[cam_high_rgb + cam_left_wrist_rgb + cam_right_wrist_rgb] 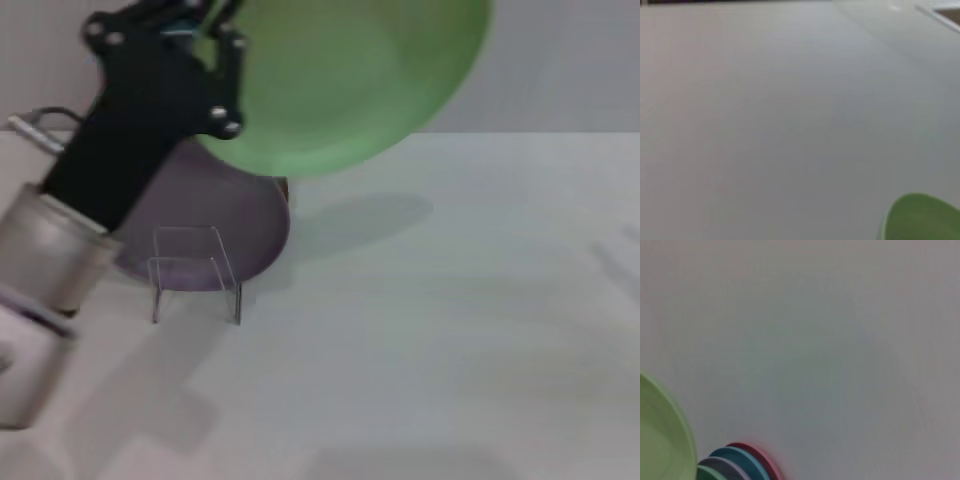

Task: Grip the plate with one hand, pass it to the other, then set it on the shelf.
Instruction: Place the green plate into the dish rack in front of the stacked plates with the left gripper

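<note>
My left gripper (212, 45) holds the light-green plate (350, 80) aloft at the top middle of the scene, its black fingers (225, 110) clamped on the plate's left rim. I judge the first step done: the plate is gripped and lifted well clear of the white counter (450, 330), its shadow falling on the surface below it.

The pass to the other hand is, by my reading, already made. My right gripper does not show in the head view, and its wrist camera shows none of its own fingers, so I cannot tell whether they are apart or together. That camera does catch an edge of the plate (662, 440) beside a fanned row of other plates (740, 462) in pink-red, blue, lilac and green.

Left to do: the placing.

The shelf (195, 272), a small clear rack with a bent front loop, stands on the counter at left, nearer than the raised plate and below it. Its slot looks empty. Just behind it lies a lilac purple plate (225, 225), partly hidden by my left arm. The left wrist camera shows bare counter and a sliver of the plate (922, 220).
</note>
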You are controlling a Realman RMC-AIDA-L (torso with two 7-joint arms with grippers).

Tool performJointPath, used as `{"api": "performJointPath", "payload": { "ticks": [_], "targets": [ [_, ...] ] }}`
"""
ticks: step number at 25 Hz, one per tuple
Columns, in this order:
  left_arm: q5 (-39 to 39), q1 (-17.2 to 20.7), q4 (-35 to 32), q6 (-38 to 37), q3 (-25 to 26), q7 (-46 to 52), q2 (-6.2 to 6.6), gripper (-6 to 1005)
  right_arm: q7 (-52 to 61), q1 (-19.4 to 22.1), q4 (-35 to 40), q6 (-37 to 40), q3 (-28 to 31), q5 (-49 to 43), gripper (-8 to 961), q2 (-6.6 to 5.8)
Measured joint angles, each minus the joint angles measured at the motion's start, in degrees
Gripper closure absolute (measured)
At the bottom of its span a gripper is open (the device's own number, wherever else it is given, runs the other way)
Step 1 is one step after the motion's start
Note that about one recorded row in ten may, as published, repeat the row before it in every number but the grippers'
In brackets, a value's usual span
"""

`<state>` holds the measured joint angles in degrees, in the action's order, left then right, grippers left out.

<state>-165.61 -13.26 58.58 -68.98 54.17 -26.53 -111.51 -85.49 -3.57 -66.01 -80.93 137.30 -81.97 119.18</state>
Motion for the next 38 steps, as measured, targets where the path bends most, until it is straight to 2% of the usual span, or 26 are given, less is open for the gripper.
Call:
{"api": "performJointPath", "payload": {
  "ticks": [2,3,4,5,6,8,9,12,22,38],
  "targets": [
    [0.0,-3.61,-9.16,-8.88,0.7,3.07,0.47,939,-0.23,-0.02,0.61,-0.25,-0.04,-0.03,298,-0.01],
    [0.0,-3.61,-9.16,-8.88,0.7,3.07,0.47,940,-0.27,-0.02,0.78,-0.45,-0.04,-0.06,298,-0.03],
    [-0.01,-7.3,-19.22,-16.92,2.14,8.77,0.7,940,-0.3,-0.03,0.96,-0.65,-0.03,-0.08,299,-0.05],
    [0.0,-8.7,-23.41,-19.46,3.08,11.38,0.73,940,-0.32,-0.04,1.06,-0.87,-0.04,-0.09,299,-0.06],
    [0.01,-11.0,-30.44,-23.71,4.51,15.15,0.65,940,-0.37,-0.03,1.15,-1.36,-0.11,-0.11,299,-0.06],
    [0.01,-11.0,-30.44,-23.71,4.51,15.15,0.65,940,-0.39,-0.04,1.15,-1.63,-0.16,-0.11,299,-0.06],
    [0.0,-12.98,-36.39,-26.04,5.19,16.34,0.56,940,-0.4,-0.04,1.15,-1.82,-0.17,-0.12,299,-0.07],
    [0.01,-14.3,-40.62,-26.4,5.29,16.34,0.7,940,-0.41,-0.04,1.17,-2.23,-0.29,-0.12,299,-0.08],
    [0.11,-14.5,-46.59,-28.95,4.84,16.9,2.59,941,-0.46,-0.25,1.44,-2.37,-0.48,-0.12,299,-0.09],
    [0.02,-15.58,-50.49,-30.61,2.26,17.48,3.75,923,-0.57,-0.8,1.82,-3.91,-0.51,-0.01,298,0.08]
  ]
}}
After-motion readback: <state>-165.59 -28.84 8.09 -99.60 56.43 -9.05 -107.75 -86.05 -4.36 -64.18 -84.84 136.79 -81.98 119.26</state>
